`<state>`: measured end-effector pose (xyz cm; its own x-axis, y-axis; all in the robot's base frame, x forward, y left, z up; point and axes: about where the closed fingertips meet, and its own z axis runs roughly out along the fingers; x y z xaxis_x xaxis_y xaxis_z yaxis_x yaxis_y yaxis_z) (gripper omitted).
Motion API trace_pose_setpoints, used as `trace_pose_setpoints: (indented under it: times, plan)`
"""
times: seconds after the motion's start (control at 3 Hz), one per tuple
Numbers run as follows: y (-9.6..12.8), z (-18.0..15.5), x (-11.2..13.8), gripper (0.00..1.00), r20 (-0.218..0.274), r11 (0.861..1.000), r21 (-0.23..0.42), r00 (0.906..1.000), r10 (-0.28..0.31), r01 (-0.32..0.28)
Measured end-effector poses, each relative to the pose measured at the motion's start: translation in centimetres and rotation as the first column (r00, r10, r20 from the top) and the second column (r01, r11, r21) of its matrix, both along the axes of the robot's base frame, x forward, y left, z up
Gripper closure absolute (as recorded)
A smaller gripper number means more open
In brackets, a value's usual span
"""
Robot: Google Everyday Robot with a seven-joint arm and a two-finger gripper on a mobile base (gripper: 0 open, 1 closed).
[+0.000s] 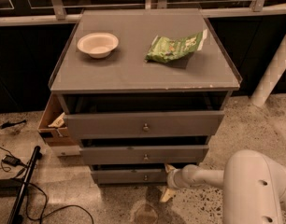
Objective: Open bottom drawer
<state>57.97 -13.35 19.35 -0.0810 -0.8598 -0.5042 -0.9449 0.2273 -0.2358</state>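
The grey cabinet [143, 64] has three drawers. The bottom drawer [126, 176] is the lowest and slimmest front, with a small round metal knob [145, 177] at its centre. It stands out a little from the cabinet, as do the two drawers above it. My gripper [168, 183] is low down at the right end of the bottom drawer's front, just right of the knob. One pale fingertip points up by the drawer and one points down toward the floor. My white arm [255, 185] reaches in from the lower right.
A white bowl [97, 44] and a green snack bag [176, 47] lie on the cabinet top. A cardboard box [53, 122] sits at the cabinet's left side. Black cables and a black pole [24, 185] lie on the speckled floor at the left. A white post [274, 69] stands at the right.
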Motion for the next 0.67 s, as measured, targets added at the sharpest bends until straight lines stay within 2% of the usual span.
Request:
trace_pose_setpoints:
  times: [0.67]
  plan:
    - [-1.8,0.3,2.3,0.00,0.048,0.997,-0.070,0.9984,-0.028,0.032]
